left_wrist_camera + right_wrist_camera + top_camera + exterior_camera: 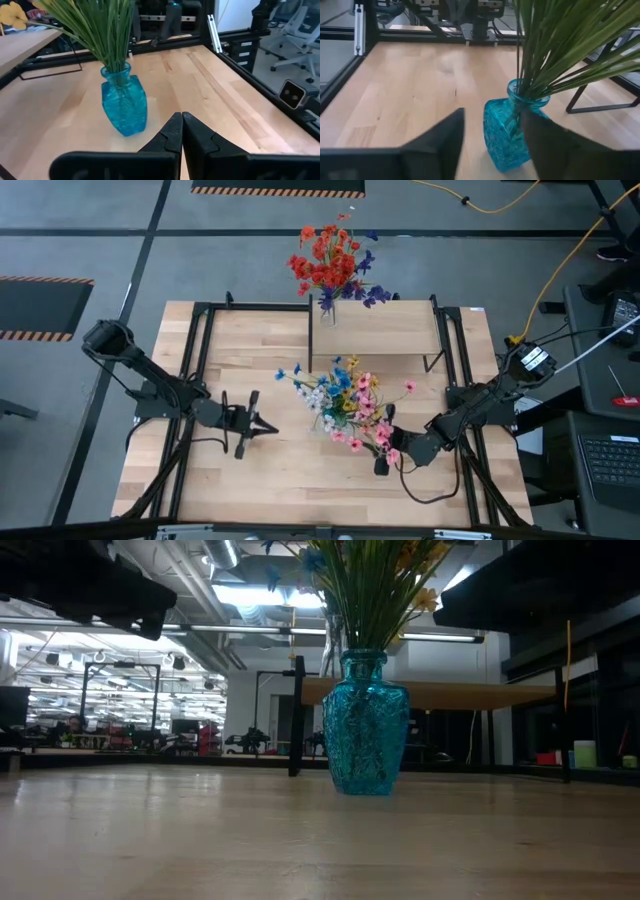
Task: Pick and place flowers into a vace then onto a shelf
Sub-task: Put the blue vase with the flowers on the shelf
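Your textured turquoise glass vase (512,131), full of mixed artificial flowers (345,405), stands mid-table before the raised light-wood shelf (380,328). Right gripper (490,137) is opening beside its body; left gripper (179,131) waits closed nearby. Expect slick, breakable, top-heavy glass; grip the belly, not the neck

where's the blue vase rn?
The blue vase stands on the table just in front of the shelf, near the middle, between the left gripper and the open right gripper, which is closer.
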`<state>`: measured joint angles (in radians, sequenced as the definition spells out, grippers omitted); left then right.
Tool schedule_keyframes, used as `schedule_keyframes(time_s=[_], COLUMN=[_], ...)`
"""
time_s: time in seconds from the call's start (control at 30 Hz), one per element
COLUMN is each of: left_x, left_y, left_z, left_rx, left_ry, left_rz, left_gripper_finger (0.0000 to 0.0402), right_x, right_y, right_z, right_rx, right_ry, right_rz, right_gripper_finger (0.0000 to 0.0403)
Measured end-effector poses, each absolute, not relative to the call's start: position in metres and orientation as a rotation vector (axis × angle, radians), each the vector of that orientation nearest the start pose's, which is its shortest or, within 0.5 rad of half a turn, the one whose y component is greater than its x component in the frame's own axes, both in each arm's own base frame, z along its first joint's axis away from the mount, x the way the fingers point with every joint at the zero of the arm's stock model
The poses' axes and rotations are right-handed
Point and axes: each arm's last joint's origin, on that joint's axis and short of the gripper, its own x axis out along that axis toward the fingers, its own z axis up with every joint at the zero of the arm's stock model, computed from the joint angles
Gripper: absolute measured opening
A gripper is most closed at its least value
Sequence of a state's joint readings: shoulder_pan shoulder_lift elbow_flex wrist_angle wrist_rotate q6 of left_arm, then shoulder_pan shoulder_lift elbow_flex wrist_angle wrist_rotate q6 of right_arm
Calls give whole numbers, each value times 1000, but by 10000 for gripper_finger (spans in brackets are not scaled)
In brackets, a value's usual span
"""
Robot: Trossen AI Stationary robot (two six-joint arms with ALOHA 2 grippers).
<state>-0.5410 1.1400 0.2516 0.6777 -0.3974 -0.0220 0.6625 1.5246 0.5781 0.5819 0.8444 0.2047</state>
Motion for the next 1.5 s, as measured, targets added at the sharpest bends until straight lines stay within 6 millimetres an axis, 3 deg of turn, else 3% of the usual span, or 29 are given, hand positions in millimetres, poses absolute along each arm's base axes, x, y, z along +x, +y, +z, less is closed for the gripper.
schedule_keyframes(time_s=[0.17,0.33,0.53,0.77,1.23,1.5], left_x=[182,186,190,196,199,199], left_y=[-90,-84,-74,-59,-49,-49], left_z=[171,171,171,172,172,172], left_rx=[97,93,93,105,87,88], left_ry=[189,191,192,191,195,196], left_rz=[-116,-81,-29,-17,-64,-64], left_gripper_finger=[2,3,3,3,2,5], right_x=[237,242,249,259,271,292], right_y=[153,144,135,127,114,111], right_z=[172,172,169,149,152,148], right_rx=[-43,19,113,80,42,-20], right_ry=[248,243,261,315,265,292], right_rz=[-219,-261,-265,-294,-311,-295], right_gripper_finger=[299,348,354,355,355,355])
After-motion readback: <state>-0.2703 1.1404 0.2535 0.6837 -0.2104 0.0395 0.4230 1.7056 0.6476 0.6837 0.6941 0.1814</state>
